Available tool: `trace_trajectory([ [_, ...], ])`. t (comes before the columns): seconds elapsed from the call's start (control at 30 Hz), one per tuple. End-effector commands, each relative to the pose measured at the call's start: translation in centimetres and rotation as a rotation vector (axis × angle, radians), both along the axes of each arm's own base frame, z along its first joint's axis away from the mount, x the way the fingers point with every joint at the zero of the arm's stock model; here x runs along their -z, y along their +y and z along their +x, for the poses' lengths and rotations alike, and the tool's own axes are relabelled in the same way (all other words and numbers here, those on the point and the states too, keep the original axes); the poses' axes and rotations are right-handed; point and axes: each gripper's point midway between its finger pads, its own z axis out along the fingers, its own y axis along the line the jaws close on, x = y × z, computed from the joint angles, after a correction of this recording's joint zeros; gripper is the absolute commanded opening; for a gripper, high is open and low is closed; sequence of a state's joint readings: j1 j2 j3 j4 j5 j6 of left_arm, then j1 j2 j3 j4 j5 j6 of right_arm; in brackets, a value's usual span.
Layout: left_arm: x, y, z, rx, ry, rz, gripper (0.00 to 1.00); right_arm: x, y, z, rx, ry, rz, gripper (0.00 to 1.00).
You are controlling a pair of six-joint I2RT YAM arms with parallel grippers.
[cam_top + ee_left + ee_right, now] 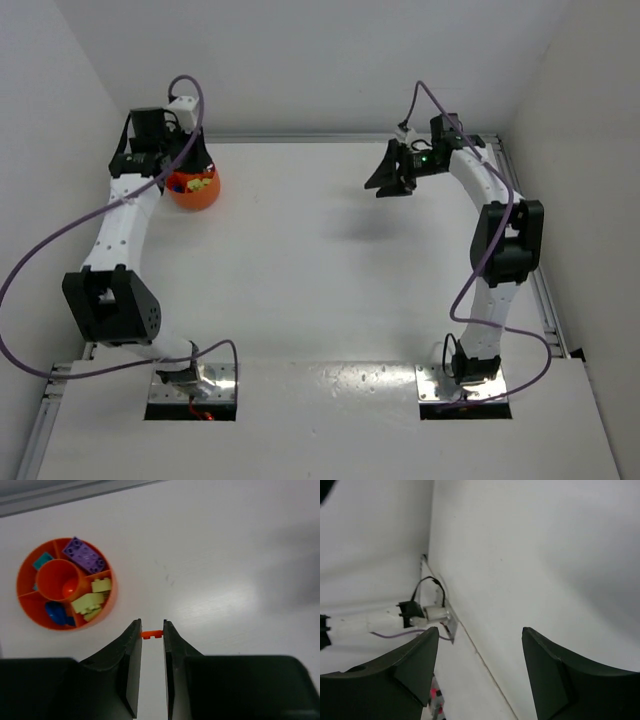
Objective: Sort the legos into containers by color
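Observation:
My left gripper (152, 630) is shut on a small orange lego (152, 634), pinched between its fingertips above the white table. It hovers just right of a round orange bowl (112, 592) with divided sections holding purple, teal, blue and yellow-green legos and an orange centre cup (59, 578). In the top view the left gripper (178, 165) sits over the bowl (197, 194) at the far left corner. My right gripper (388, 172) is open and empty, raised at the far right; its wrist view (480, 635) shows only table and the left arm's base.
A metal rail runs along the table's far edge (75, 492) behind the bowl. The left arm's base plate (440, 615) and its purple cable lie at the near edge. The white side walls stand close on both sides.

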State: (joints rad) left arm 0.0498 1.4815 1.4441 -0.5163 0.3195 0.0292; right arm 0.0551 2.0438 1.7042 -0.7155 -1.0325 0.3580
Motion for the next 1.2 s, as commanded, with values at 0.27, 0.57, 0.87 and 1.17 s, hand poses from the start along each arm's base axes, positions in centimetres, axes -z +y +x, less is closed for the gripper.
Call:
trace_trajectory([
  [0.27,4.0,7.8,6.1,-0.267,0.155,0.013,0.12,1.0,-1.2,-2.8,-0.055,-0.032,-0.158,0.68],
  [0.57,5.1,9.9,8.7,-0.353,0.169,0.063,0.16,1.0,-1.2,-2.8,-0.055,-0.032,-0.158,0.68],
  [0.87,7.9,11.3,9.8,-0.391,0.216,0.117,0.21,1.2,-1.2,-3.0,-0.056,-0.023,-0.159,0.68],
  [1.17,9.3,12.3,10.7,-0.41,0.229,0.136,0.25,1.5,-1.2,-3.1,-0.057,-0.014,-0.159,0.68],
])
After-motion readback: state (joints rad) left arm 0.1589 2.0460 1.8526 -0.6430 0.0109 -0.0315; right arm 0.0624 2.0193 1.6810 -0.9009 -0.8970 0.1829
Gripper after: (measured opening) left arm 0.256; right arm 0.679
